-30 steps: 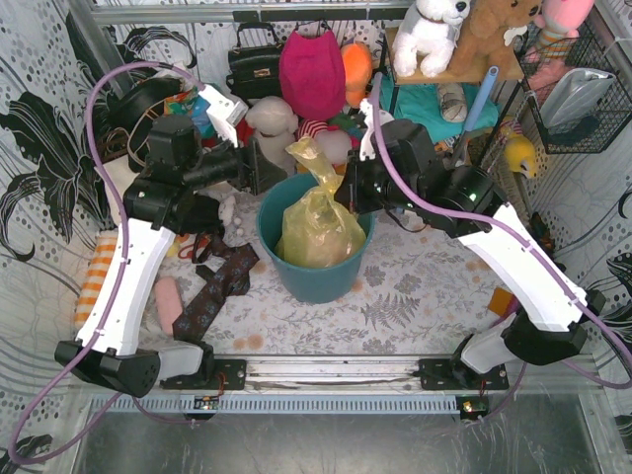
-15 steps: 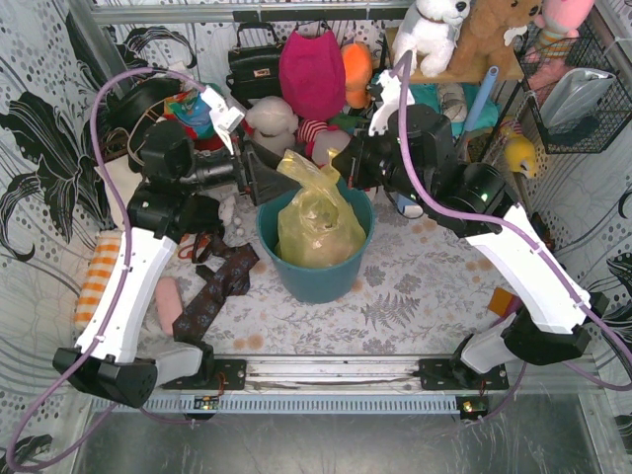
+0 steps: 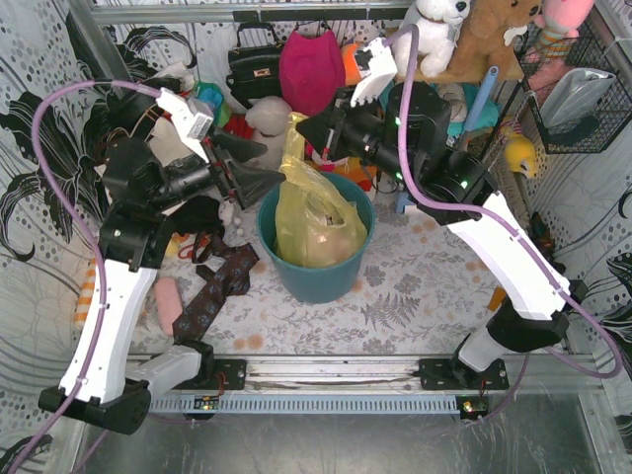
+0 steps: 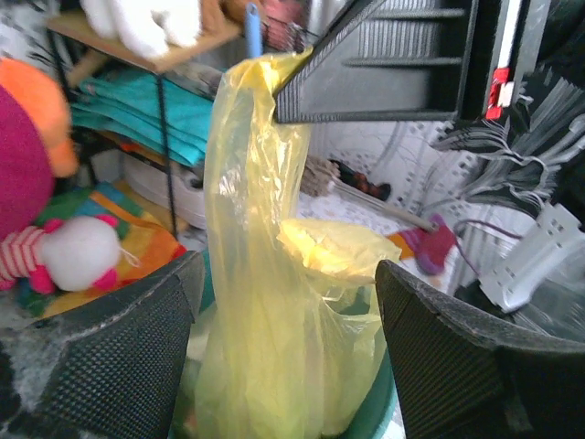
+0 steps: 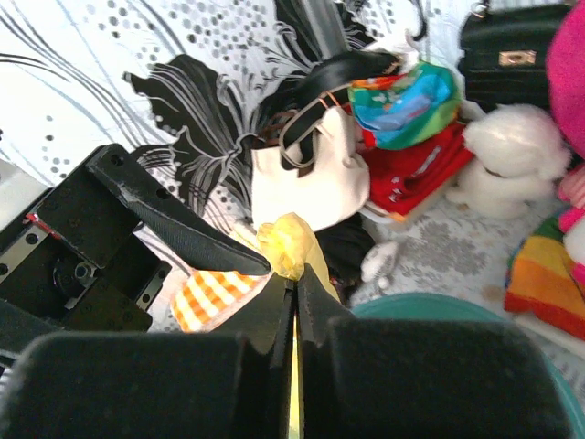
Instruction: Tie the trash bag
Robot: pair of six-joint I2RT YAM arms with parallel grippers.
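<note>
- The table [image 3: 425, 286] has its open room on the near side and to the right of the bin. The far edge is packed with a black handbag [image 3: 255, 64], a magenta plush [image 3: 311, 69] and a shelf of soft toys [image 3: 444, 44], so I'd say any wide swing ought to come toward the arm bases, not away.
- The teal bin [image 3: 321, 281] stands mid-table. A dark patterned cloth [image 3: 212, 291] lies just beside its left foot, which looks easy to snag on a low pass.
- The trash bag [image 3: 311, 222] sits inside the bin, its body slumped below the rim and one long strip pulled up taut above it.
- The right gripper [image 3: 308, 131] holds the tip of that strip. Its wrist view shows the fingers pressed together with yellow plastic [image 5: 288, 242] pinched between them.
- The left gripper [image 3: 272, 168] hangs at the bin's left-rear with its jaws wide apart. The strip [image 4: 260, 229] stands between them, and I can't see either pad touching it.
- A loose crumpled flap [image 4: 334, 247] sags just beside the strip, lower down.
- My guess is the left should close on that flap, low near the neck. The right should keep its tension without lifting the bag out of the bin, so the two ends can cross.
</note>
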